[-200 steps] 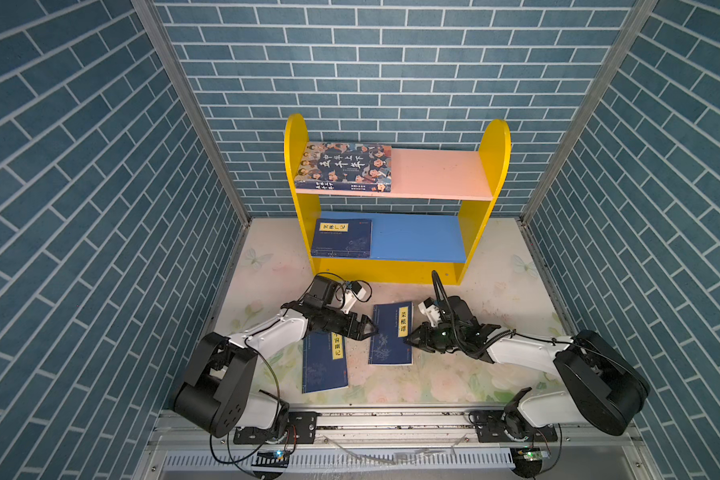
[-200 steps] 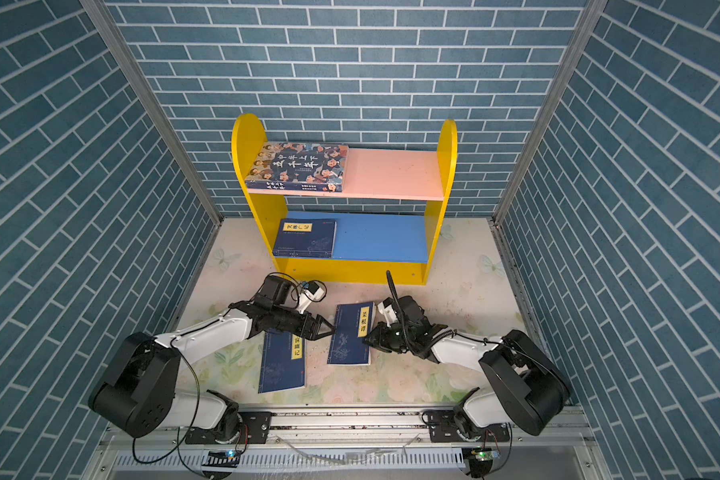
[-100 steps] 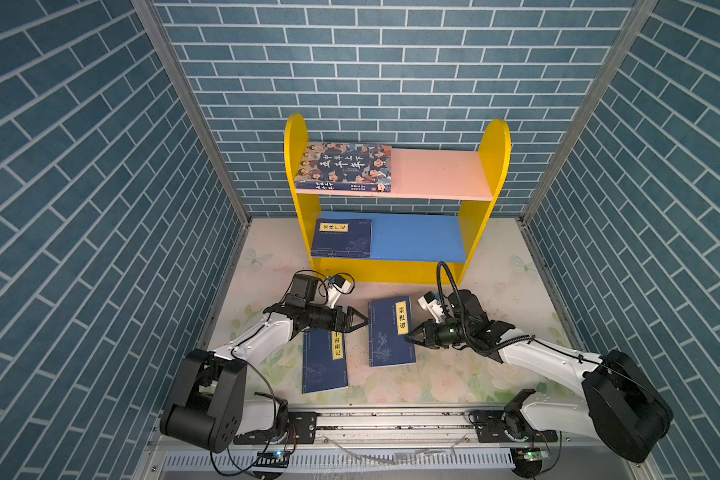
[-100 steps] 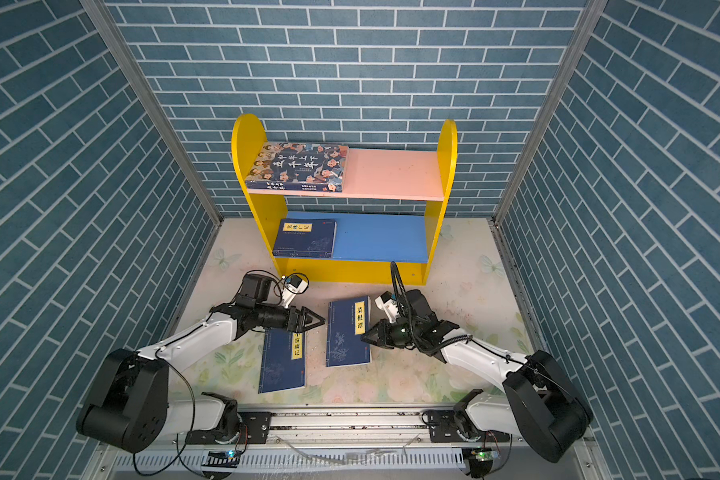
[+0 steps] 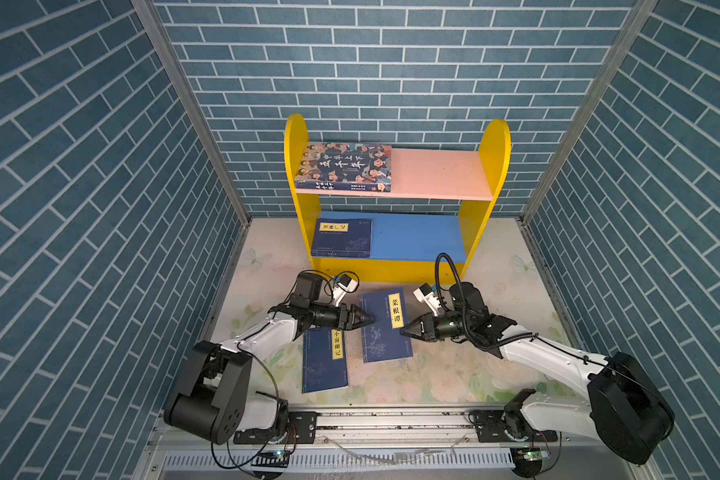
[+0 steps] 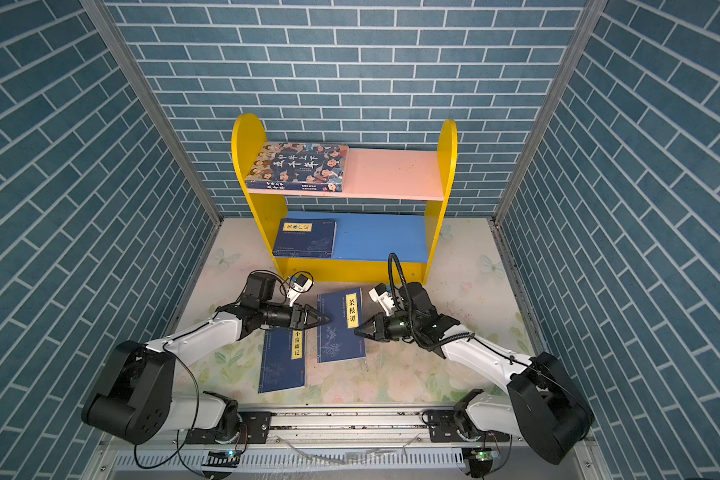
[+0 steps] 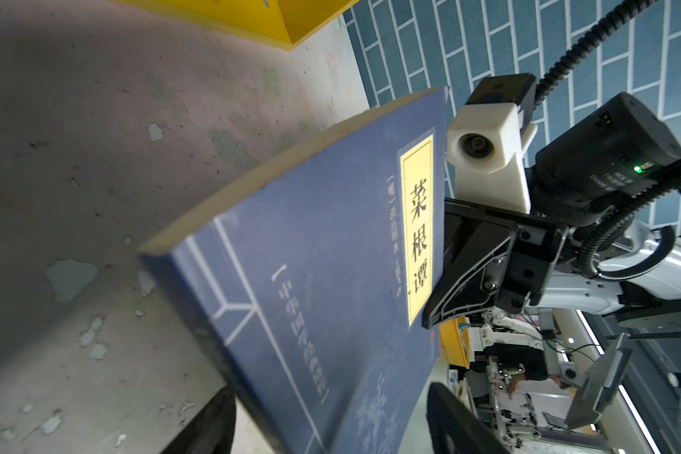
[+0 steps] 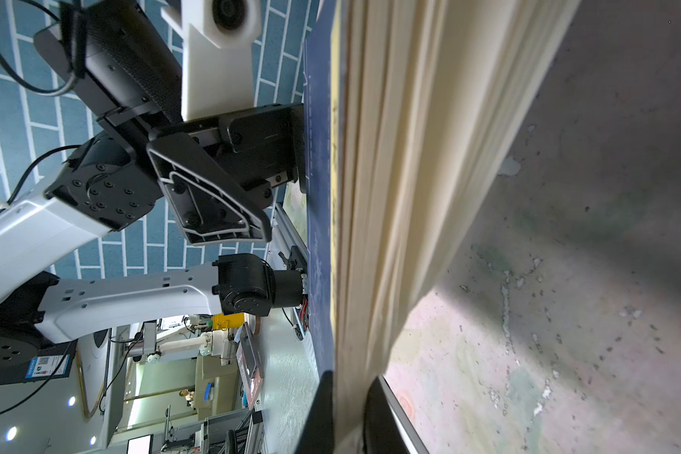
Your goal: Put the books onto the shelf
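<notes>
The shelf (image 5: 495, 158) stands against the back wall. The cartoon-face book (image 5: 346, 166) lies flat at the left end of its pink board. A navy book (image 5: 341, 239) lies below it on the blue board, and I can't read its label with any confidence.

Out above the flowered table (image 5: 454, 374), the 菜根谭 book (image 5: 381, 332) is held up between the two arms. The right gripper (image 5: 406, 331) is clenched on its open page edge. From that arm's wrist camera, the black fingers (image 8: 319, 412) pinch the cream pages (image 8: 390, 196), though the tips are cut off by the frame.

The left gripper (image 5: 368, 321) reaches the book's spine side with its jaws spread. In its own wrist view, the two fingers (image 7: 209, 424) stand far wider than the book (image 7: 331, 295) is thick, and only their stubs show. I can't tell whether either one touches it.

The 小窗幽记 book (image 5: 323, 365) lies flat nearer the rail, its top end hidden under the left gripper.
</notes>
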Tool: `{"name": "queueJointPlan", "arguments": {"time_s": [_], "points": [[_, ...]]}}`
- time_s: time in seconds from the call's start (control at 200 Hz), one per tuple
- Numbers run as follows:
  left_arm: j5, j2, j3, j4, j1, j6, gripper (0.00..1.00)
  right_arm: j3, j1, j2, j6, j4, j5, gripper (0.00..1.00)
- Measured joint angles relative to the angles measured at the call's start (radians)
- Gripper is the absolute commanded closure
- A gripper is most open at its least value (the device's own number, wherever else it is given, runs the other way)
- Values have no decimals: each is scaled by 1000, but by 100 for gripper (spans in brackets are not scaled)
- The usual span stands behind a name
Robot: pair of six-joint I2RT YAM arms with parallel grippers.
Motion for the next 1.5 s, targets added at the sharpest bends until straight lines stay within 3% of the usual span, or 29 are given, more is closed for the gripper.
{"name": "queueJointPlan", "arguments": {"time_s": [0.13,0.305,0.435,0.55,0.65,0.88,1.135,1.5], "points": [[26,8,6,32,-2,-45,38,0,0,7,0,26,-18,100],[58,7,16,77,-6,-103,72,0,-1,40,0,62,-45,100],[62,5,19,85,-5,-127,85,0,-1,63,0,86,-58,99],[62,3,19,84,-5,-139,95,0,-1,80,0,97,-61,83],[61,2,19,83,-5,-135,99,0,-3,93,-2,97,-52,66],[34,-30,35,34,-6,-77,100,0,-18,90,-4,69,22,43],[4,-78,101,-50,-6,1,100,-35,-85,-31,7,51,123,38],[5,-96,193,-137,-5,56,100,-100,-89,-217,86,53,192,25]]}}
